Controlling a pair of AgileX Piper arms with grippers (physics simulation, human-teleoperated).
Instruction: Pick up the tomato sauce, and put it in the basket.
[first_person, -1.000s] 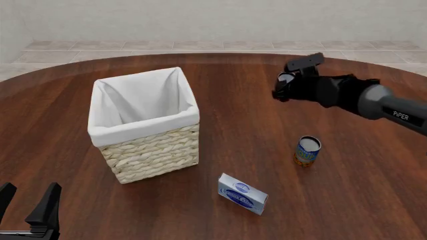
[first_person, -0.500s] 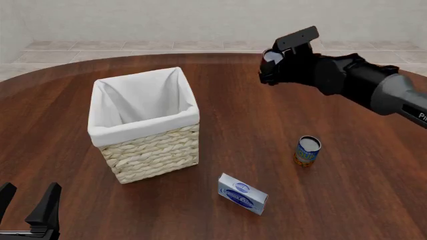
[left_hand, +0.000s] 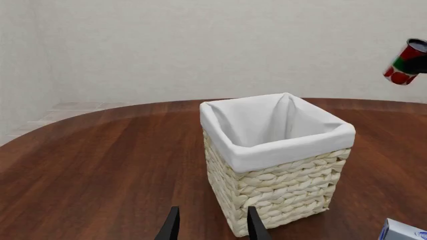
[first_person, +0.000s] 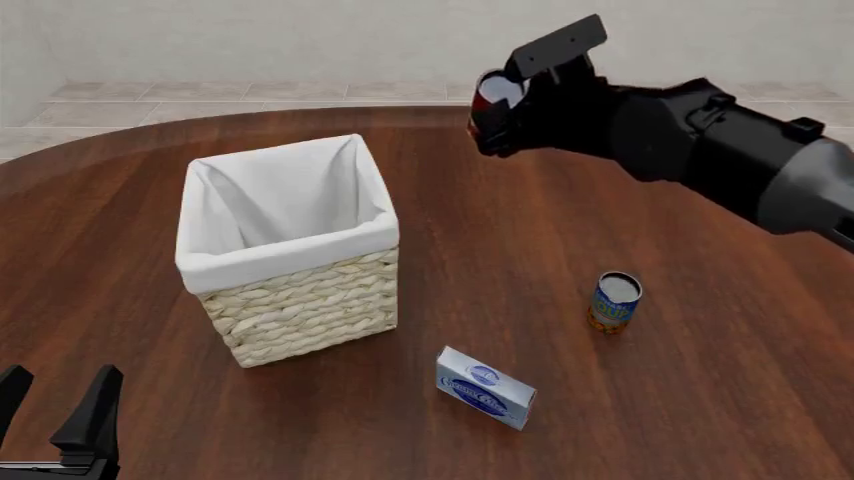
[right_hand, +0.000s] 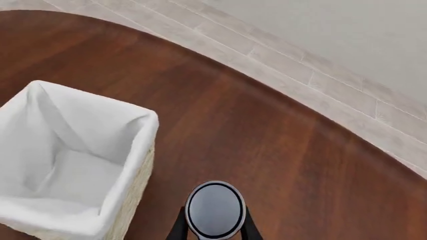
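Above the table (first_person: 534, 250), toward its far edge: tomato sauce (first_person: 497, 95), clamped in the right pincer (first_person: 514, 100), held aloft beside and apart from the basket (first_person: 291, 250). Near left corner: left pincer (first_person: 54, 420), fingers apart, holding nothing. Toward the near right: blue can (first_person: 615, 301), upright; blue-and-white carton (first_person: 486, 387), lying flat.

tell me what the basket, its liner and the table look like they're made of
The large square straw-coloured basket looks like woven wicker: thick braided strands run in rows round its walls. The white liner folded over its rim seems to be matte cloth, judging by its soft creases. The round dark reddish-brown table looks like polished wood, with fine grain streaks and a faint sheen, though in a render this could be veneer.
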